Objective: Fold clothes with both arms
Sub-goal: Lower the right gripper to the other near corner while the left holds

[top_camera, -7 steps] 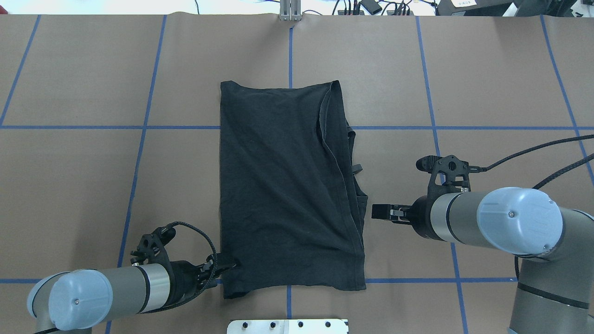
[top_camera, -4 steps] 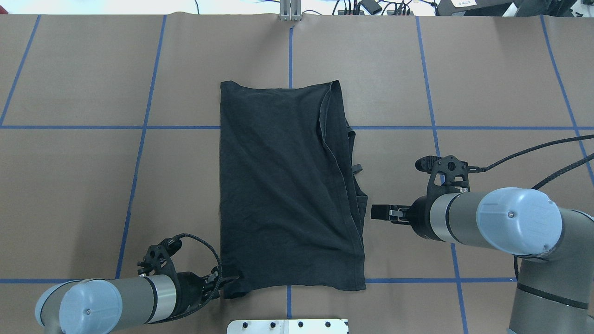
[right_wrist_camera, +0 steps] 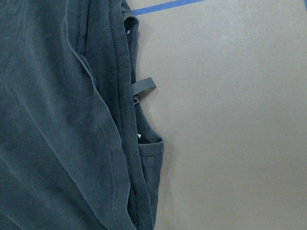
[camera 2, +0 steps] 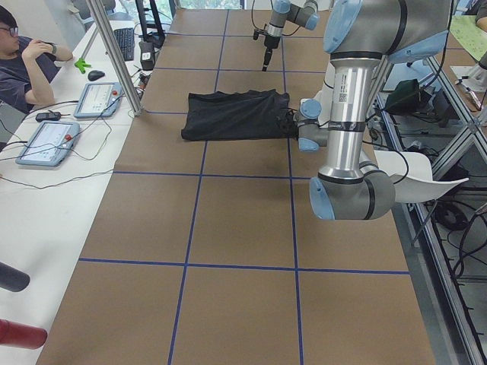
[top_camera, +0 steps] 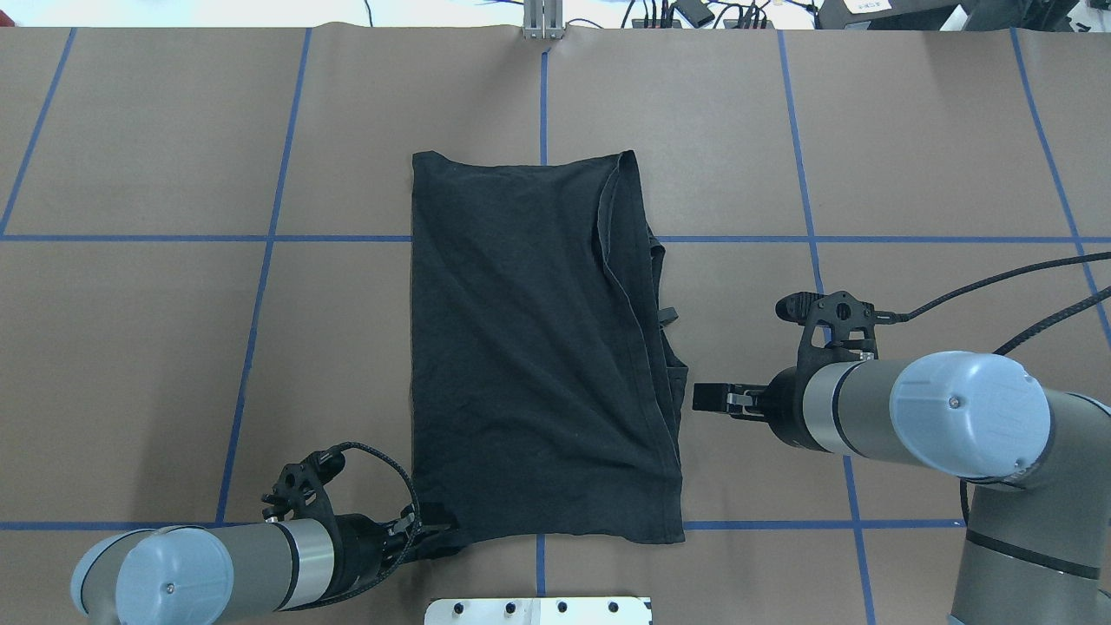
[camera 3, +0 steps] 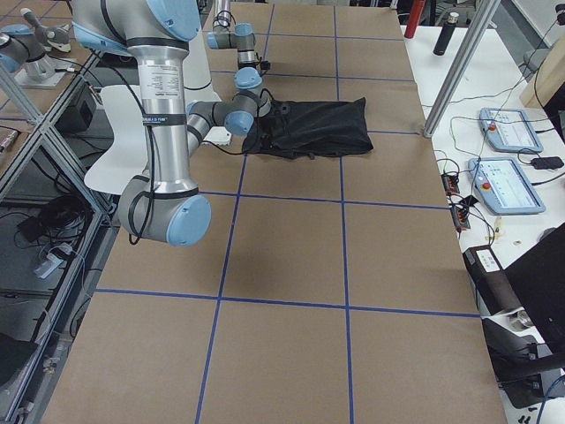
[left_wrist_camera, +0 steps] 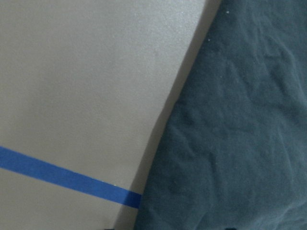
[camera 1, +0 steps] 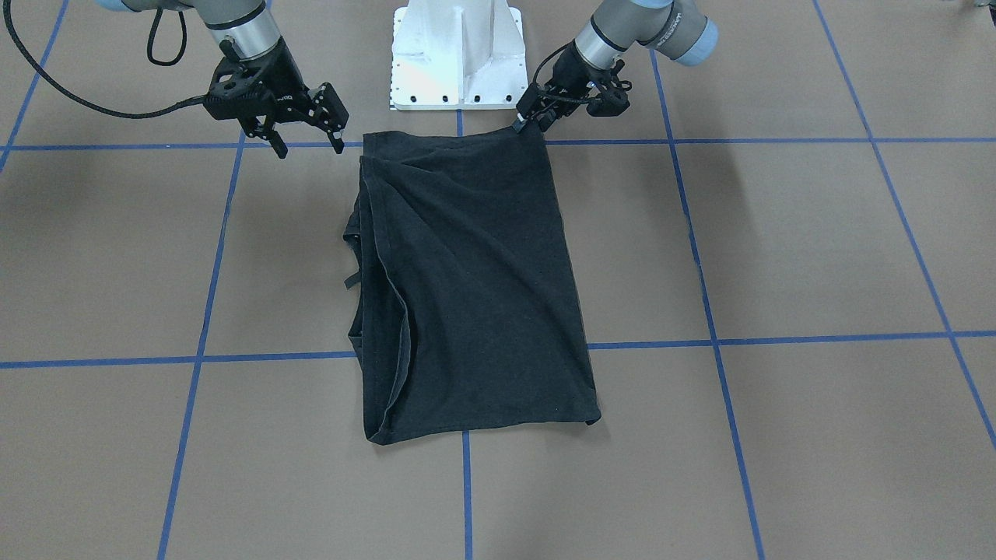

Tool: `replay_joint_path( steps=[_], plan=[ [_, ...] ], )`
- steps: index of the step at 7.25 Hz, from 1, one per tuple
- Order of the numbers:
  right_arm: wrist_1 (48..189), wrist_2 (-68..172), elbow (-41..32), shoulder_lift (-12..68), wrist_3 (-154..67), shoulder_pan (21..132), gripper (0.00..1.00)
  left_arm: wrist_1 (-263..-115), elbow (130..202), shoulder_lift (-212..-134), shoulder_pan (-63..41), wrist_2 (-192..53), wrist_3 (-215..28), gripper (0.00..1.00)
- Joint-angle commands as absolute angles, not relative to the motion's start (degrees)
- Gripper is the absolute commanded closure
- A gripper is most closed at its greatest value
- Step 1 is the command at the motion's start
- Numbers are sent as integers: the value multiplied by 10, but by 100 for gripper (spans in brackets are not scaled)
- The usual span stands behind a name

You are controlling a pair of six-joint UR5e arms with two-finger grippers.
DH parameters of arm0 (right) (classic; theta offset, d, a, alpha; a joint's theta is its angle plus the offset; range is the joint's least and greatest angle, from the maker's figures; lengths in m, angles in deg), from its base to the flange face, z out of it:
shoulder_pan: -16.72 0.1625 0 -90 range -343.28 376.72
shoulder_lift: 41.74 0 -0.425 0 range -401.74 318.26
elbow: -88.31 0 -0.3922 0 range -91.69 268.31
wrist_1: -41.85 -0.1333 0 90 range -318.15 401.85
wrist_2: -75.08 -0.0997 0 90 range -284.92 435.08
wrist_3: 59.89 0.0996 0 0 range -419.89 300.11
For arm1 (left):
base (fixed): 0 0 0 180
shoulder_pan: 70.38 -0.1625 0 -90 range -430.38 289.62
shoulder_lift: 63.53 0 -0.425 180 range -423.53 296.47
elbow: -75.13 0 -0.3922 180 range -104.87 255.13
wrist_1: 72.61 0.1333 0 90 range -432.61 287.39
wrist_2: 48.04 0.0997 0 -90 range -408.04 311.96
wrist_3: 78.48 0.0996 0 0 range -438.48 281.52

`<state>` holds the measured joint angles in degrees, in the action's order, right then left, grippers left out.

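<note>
While T-shirt (top_camera: 529, 347) lies folded, L gripper (top_camera: 434, 526) at corner, closure can't tell, R gripper (camera 1: 310, 148) wide.

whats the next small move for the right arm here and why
Probably slide the right gripper back toward the robot, to the T-shirt's near right corner. The left gripper sits at the near left corner, while the right one hangs open beside the side edge, apart from the cloth and not level with its partner.

T-shirt (camera 2: 232, 115) flat on table (camera 2: 243, 228) | near left arm (camera 2: 351, 106) at its edge | right arm (camera 2: 283, 14) beyond | person (camera 2: 19, 57) seated
</note>
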<state>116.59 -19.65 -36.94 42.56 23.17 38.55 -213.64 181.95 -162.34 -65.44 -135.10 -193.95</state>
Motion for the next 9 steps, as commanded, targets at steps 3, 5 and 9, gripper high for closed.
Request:
replay_joint_path(
  steps=[3, 5, 9],
  plan=[
    [1166, -196, -369, 428, 232, 383, 0, -2137, 1824, -1624, -654, -1351, -1933, 67],
    [1166, -184, -354, 426, 233, 372, 0, -2137, 1826, -1623, -654, -1352, -1932, 100],
    [1137, -92, -290, 379, 382, 297, 3, -2137, 1830, -1623, -654, -1355, -1931, 100]
  ],
)
